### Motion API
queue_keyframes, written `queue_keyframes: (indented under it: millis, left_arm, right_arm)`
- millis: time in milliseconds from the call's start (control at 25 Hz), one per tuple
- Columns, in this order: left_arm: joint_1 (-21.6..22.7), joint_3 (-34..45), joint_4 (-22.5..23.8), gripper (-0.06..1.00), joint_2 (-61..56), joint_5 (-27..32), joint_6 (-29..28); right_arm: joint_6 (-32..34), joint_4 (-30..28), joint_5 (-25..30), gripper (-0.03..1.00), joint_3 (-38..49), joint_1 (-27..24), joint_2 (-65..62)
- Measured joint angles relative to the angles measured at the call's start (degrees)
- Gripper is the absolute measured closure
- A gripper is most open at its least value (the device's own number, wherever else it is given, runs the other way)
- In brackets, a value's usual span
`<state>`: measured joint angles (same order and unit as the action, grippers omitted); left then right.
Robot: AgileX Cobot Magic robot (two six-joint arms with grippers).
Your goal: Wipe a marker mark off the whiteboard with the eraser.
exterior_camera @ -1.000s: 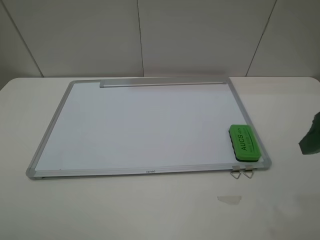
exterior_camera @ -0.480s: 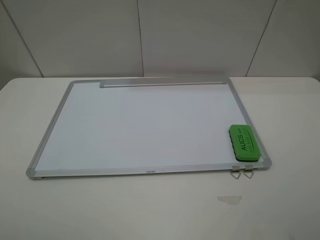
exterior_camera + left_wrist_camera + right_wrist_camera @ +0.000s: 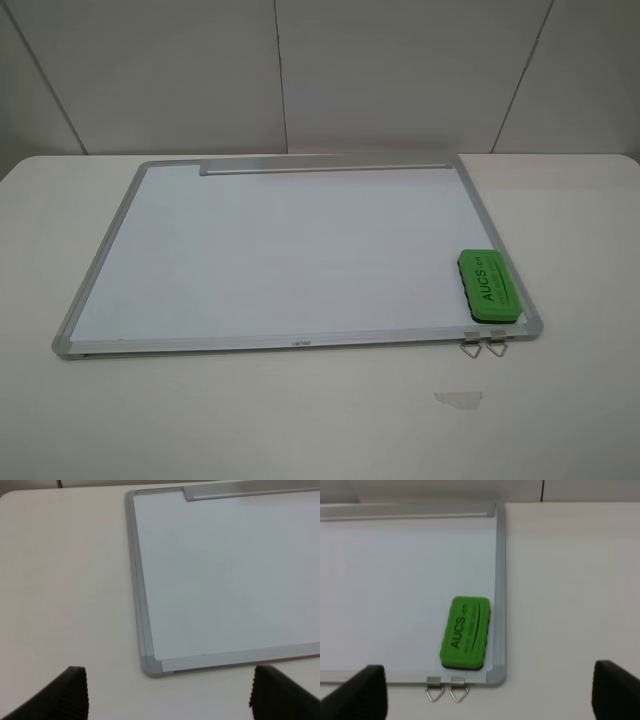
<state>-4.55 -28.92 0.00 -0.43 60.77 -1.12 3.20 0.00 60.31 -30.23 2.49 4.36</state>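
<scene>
Exterior high view: the eraser (image 3: 488,287) lies at the lower right corner of the whiteboard (image 3: 290,255). Left gripper (image 3: 167,695) and right gripper (image 3: 487,692): fingers spread, empty.

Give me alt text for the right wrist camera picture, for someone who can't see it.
A green eraser lies flat on a whiteboard, close to the frame at the corner with two metal clips. The board looks clean. The right gripper's dark fingertips stand wide apart above the pale table, holding nothing.

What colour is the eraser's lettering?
Black, on the bright green eraser; the "AUCS" print reads clearest in the right wrist view.
</scene>
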Motion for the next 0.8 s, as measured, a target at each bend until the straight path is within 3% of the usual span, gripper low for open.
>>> queue_keyframes:
  millis: [800]
  left_arm:
    - [0.0, 0.0, 0.0, 0.26, 0.0, 0.0, 0.0]
  right_arm:
    - [0.0, 0.0, 0.07, 0.15, 0.06, 0.0, -4.58]
